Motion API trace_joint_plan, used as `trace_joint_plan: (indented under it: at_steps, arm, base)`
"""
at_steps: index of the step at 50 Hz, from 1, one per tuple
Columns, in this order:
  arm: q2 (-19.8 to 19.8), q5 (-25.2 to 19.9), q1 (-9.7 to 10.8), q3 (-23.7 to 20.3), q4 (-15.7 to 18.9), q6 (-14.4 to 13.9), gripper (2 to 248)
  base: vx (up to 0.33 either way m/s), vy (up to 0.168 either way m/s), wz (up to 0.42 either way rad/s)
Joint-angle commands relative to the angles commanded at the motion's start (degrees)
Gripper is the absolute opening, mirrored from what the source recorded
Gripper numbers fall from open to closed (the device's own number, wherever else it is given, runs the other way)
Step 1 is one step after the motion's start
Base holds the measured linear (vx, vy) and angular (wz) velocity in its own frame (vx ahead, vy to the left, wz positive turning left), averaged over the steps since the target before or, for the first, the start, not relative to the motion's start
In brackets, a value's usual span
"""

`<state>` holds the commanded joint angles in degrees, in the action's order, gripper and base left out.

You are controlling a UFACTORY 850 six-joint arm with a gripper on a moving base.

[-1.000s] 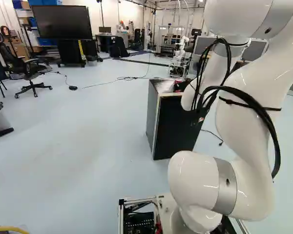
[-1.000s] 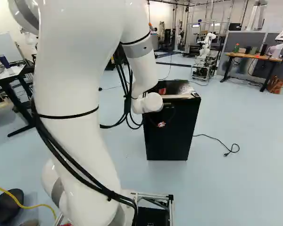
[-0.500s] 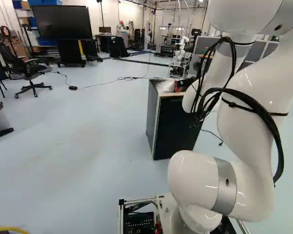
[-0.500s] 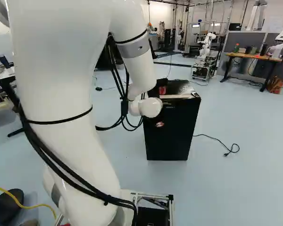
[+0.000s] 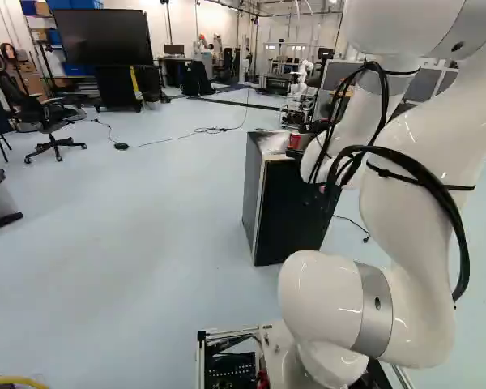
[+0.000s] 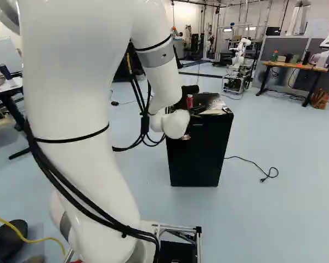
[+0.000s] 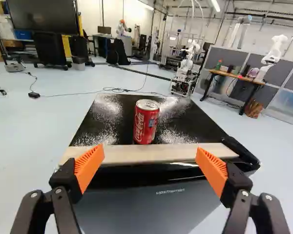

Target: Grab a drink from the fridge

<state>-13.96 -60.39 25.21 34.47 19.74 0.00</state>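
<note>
Now | wrist (image 6: 176,124) turned | red can (image 7: 146,123) atop fridge (image 6: 198,159) shows more fully

Across the pale blue floor (image 5: 146,243) stand a black office chair (image 5: 23,107) and large dark screen (image 5: 103,36); grey partitions (image 7: 223,58) back a wooden-topped desk (image 7: 243,79), a ceiling light (image 7: 215,5) glowing

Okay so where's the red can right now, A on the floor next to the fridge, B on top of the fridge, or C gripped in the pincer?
B: the red can stands upright on the fridge's top, ahead of the pincer's open fingers.
</note>
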Motion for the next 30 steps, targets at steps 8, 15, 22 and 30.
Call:
trace_joint_plan:
  at_steps: [8, 15, 22, 30]
  arm:
    - [-1.94, -1.09, -1.09, 1.93, -1.1, 0.0, 247]
    - [-4.25, -1.55, -2.08, 3.79, -1.86, 0.0, 247]
    - [-6.7, -1.92, -2.99, 5.76, -2.58, 0.0, 247]
    - [-9.74, -2.33, -3.56, 8.35, -3.41, 0.0, 247]
  base:
    - [0.0, 0.0, 0.0]
    - [0.0, 0.0, 0.0]
    - [0.0, 0.0, 0.0]
    - [0.0, 0.0, 0.0]
